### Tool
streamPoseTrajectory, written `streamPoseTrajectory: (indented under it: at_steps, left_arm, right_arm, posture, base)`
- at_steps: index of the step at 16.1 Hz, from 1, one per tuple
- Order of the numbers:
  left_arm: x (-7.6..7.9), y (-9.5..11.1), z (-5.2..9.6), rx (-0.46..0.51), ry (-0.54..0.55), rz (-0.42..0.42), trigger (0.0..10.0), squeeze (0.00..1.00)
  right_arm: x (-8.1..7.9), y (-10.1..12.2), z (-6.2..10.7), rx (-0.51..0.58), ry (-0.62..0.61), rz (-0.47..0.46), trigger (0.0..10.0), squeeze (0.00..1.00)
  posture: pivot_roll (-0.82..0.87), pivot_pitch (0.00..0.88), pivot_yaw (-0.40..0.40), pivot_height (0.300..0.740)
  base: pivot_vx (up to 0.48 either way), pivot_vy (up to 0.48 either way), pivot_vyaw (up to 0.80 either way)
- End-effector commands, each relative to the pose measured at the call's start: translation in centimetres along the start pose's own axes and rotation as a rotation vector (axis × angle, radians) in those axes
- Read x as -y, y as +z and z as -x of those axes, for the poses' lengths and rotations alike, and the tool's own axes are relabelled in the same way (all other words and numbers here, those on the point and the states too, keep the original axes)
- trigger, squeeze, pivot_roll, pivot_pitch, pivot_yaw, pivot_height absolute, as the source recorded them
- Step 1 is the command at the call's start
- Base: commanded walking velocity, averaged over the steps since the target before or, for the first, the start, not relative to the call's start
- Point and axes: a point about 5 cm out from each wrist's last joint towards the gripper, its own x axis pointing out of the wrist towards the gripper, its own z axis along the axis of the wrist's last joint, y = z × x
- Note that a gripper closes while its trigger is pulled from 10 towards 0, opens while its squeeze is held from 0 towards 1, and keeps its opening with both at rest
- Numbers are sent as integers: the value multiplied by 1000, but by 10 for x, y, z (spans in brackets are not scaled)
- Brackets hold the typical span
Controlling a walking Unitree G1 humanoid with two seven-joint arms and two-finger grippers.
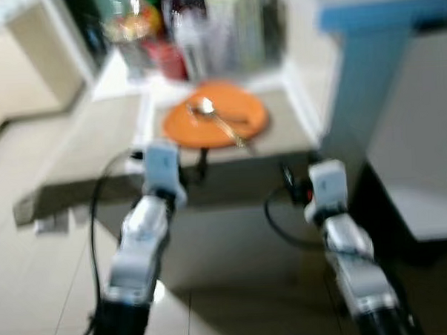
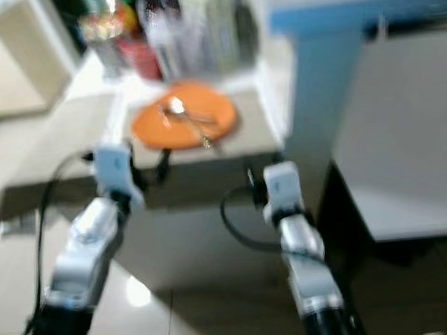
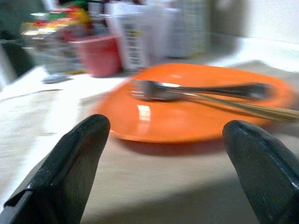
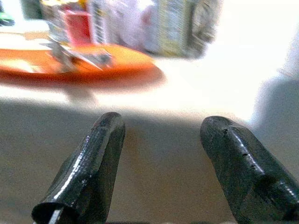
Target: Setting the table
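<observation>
Fingers (image 3: pixel 74 158) spread — fork (image 3: pixel 196 91) lies crosswise.

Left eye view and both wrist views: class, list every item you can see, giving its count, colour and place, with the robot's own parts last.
Round orange plate: one, orange, on the beige counter near its front edge.
Metal fork: one, silver, lying on the plate.
Metal spoon: one, silver, on the plate beside the fork.
Red container: one, red, behind the plate.
Blurred jars and packets: count unclear, mixed colours, along the counter's back.
Beige counter: one.
Left gripper: black fingers open, before the plate.
Right gripper: black fingers open, low at the counter's edge.
</observation>
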Motion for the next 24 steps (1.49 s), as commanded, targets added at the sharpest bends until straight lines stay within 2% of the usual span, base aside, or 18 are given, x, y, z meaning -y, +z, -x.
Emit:
streamPoseTrajectory:
  at_steps: [1, 3, 7, 9, 12, 13, 14, 16, 18, 21, 22, 24]
  left_arm:
    - [-12, -4, 4, -17, 41, -24, 10000, 0]
    - [-12, -5, 5, -19, 44, -31, 10000, 0]
    - [-13, -7, 4, -24, 44, -35, 10000, 0]
    - [-13, -6, 4, -23, 43, -39, 10000, 0]
    - [-12, -5, 3, -20, 35, -41, 10000, 0]
    - [-12, -4, 3, -19, 32, -45, 10000, 0]
    - [-11, -4, 3, -19, 28, -48, 10000, 0]
    - [-10, -5, 4, -25, 16, -54, 10000, 0]
    - [-9, -4, 7, -26, 9, -57, 10000, 0]
    - [-5, 0, 13, -22, -12, -66, 10000, 0]
    - [-7, 3, 15, -22, -13, -75, 10000, 0]
    - [-12, 4, 16, -25, -4, -92, 10000, 0]
  right_arm:
    - [-16, 6, -2, 25, 57, 2, 10000, 1000]
    - [-21, 13, -2, 48, 66, 2, 10000, 1000]
    - [-19, 18, -3, 58, 65, -4, 10000, 1000]
    - [-17, 24, -6, 78, 63, -18, 10000, 1000]
    - [-7, 28, -10, 69, -10, 26, 10000, 1000]
    - [-2, 35, -15, 80, -37, 49, 10000, 796]
    - [1, 41, -22, 87, -48, 50, 10000, 0]
    - [11, 54, -39, 90, -79, 50, 10000, 0]
    - [20, 68, -63, 81, -102, 29, 10000, 0]
    - [23, 83, -91, 64, -112, 14, 10000, 0]
    - [24, 90, -105, 46, -115, 2, 10000, 0]
    - [23, 99, -120, 27, -113, -16, 10000, 0]
  posture:
    - [-178, 0, 121, 740]
    - [-179, 0, 121, 740]
    - [-181, 0, 121, 740]
    - [-183, 0, 120, 740]
    - [-183, 0, 120, 740]
    - [-184, 0, 122, 740]
    - [-184, 0, 126, 740]
    - [-179, 0, 131, 740]
    - [-163, 0, 134, 740]
    - [-101, 1, 128, 740]
    - [-73, 9, 124, 740]
    - [-45, 18, 117, 740]
  base:
    - [0, 0, 0]
    - [0, 0, 0]
    - [0, 0, 0]
    - [0, 0, 0]
    - [0, 0, 0]
    - [0, 0, 0]
    - [0, 0, 0]
    - [0, 0, 0]
    - [0, 0, 0]
    - [0, 0, 0]
    - [0, 0, 0]
    - [0, 0, 0]
